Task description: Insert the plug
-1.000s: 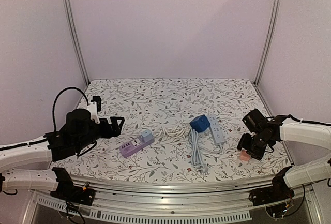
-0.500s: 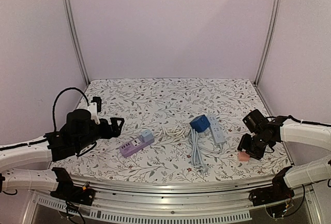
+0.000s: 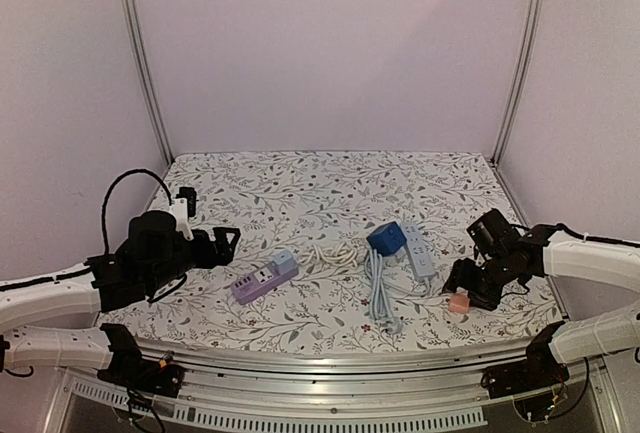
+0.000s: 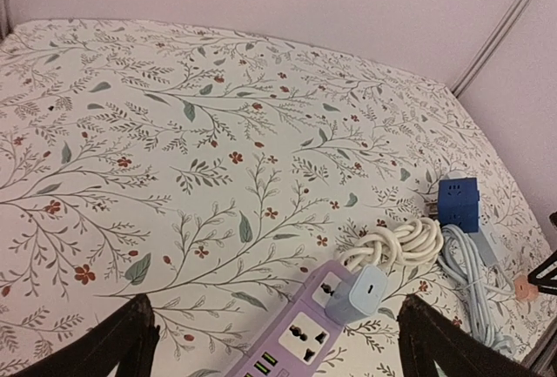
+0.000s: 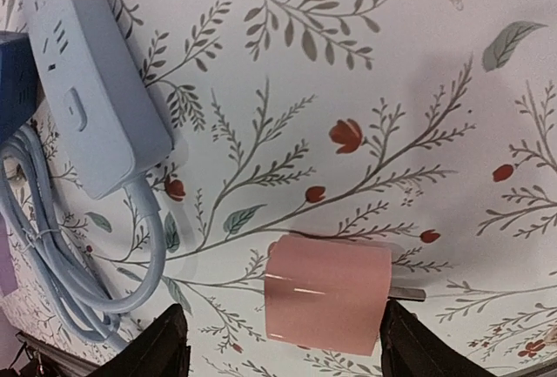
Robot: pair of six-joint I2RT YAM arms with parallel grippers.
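A pink plug [image 5: 326, 294] lies on its side on the floral cloth, one metal prong pointing right; it also shows in the top view [image 3: 459, 303]. My right gripper [image 5: 287, 340] is open and low over it, one finger on each side [image 3: 464, 291]. A purple power strip [image 4: 300, 338] lies at front left [image 3: 262, 279] with a pale blue adapter [image 4: 357, 292] plugged into its far end. My left gripper [image 4: 278, 351] is open and empty, just left of the strip [image 3: 225, 241].
A pale blue power strip [image 5: 87, 90] with a bundled cable [image 5: 78, 264] lies left of the pink plug [image 3: 418, 250]. A dark blue cube adapter [image 3: 386, 238] sits at its far end. A knotted white cord [image 4: 396, 242] lies beyond the purple strip.
My right gripper has moved left, and the pink plug has shifted left with it. The left arm has barely moved.
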